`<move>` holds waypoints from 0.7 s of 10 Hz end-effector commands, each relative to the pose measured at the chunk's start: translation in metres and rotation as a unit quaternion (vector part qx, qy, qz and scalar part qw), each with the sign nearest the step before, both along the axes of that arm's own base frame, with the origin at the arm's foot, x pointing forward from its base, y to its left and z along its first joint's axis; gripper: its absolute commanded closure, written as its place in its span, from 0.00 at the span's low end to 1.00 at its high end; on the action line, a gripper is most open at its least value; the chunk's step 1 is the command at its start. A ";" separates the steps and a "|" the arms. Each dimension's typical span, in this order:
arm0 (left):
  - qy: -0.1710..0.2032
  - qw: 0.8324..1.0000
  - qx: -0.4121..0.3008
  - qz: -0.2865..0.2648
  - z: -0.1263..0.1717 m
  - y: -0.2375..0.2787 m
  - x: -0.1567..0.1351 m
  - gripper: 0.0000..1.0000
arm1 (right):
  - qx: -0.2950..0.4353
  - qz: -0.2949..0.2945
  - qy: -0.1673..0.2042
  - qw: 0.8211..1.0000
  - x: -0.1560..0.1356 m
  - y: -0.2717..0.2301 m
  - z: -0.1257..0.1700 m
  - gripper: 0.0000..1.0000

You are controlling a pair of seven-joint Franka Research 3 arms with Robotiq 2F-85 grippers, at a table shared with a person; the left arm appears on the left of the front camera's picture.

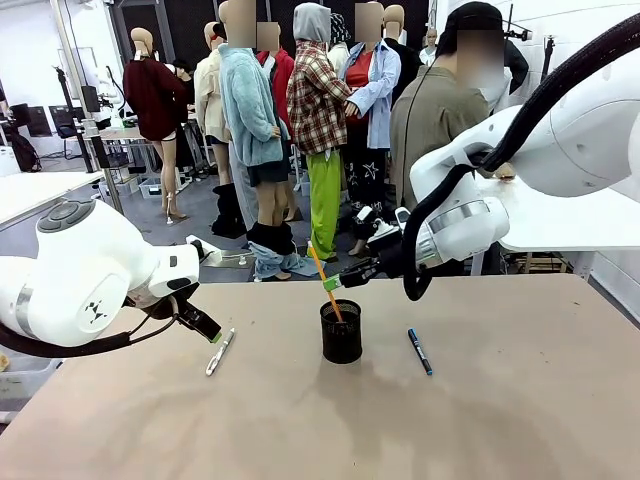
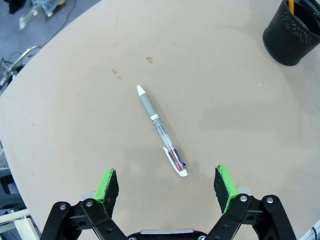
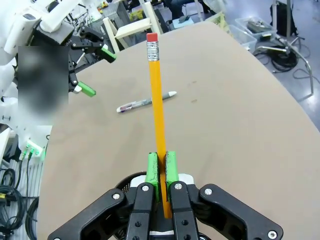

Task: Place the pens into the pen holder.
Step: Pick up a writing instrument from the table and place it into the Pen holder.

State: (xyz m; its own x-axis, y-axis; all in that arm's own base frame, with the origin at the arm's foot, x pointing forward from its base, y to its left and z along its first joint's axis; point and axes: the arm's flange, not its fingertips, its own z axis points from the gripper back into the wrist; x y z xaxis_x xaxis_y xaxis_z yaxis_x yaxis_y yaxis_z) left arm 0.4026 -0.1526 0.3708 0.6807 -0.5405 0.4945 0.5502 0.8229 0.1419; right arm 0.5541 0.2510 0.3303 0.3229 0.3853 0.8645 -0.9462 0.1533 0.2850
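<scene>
Pencil (image 1: 322, 272), orange with a red eraser on top, stands tilted at the centre of the front view. Its eraser end leans toward the upper left, and its lower end dips inside the rim of the holder (image 1: 341, 338). The right gripper (image 1: 333, 284) is clamped on it partway along the shaft, just above the holder's mouth. In the right wrist view the two green pads (image 3: 152, 167) press the pencil (image 3: 156, 95) from both sides at bottom centre, and the shaft rises straight up the frame from the right gripper (image 3: 161, 161).

The holder, a black mesh cup, sits upright on the tan table (image 1: 480, 420) at mid-frame. In the left wrist view it appears at the upper right corner (image 2: 292, 32), with a bit of orange showing in its mouth.

Two pens lie flat on the table, one on either side of the holder and apart from it. The white pen (image 1: 219, 352) is to the left in the front view and the blue pen (image 1: 420, 351) to the right.

The left gripper (image 1: 213, 336) hangs just above the white pen's upper end, at the left of the frame. In the left wrist view its jaws are spread wide, one pad at each lower corner (image 2: 166, 186), holding nothing. The white pen (image 2: 161, 131) lies diagonally in mid-frame, its clear end near the gap between the pads and its white tip pointing to the upper left. The right wrist view shows the same pen (image 3: 145, 103) at centre left, with the left gripper (image 3: 98, 72) above it.

A person (image 1: 435, 115) stands beyond the table's far edge, at the upper right of the front view.
</scene>
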 end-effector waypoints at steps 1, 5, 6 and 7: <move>0.000 1.000 -0.002 0.002 0.001 0.002 0.000 0.00 | -0.015 -0.002 -0.003 1.000 -0.010 -0.006 -0.002 1.00; 0.000 1.000 -0.002 0.002 0.001 0.002 0.000 0.00 | -0.018 0.002 -0.018 1.000 -0.022 -0.014 -0.002 0.54; 0.000 1.000 -0.002 0.002 0.001 0.002 0.000 0.00 | -0.017 -0.004 -0.022 1.000 -0.027 -0.018 -0.001 0.40; 0.000 1.000 -0.002 0.002 0.001 0.002 0.000 0.00 | -0.017 -0.009 -0.022 1.000 -0.031 -0.023 0.000 0.40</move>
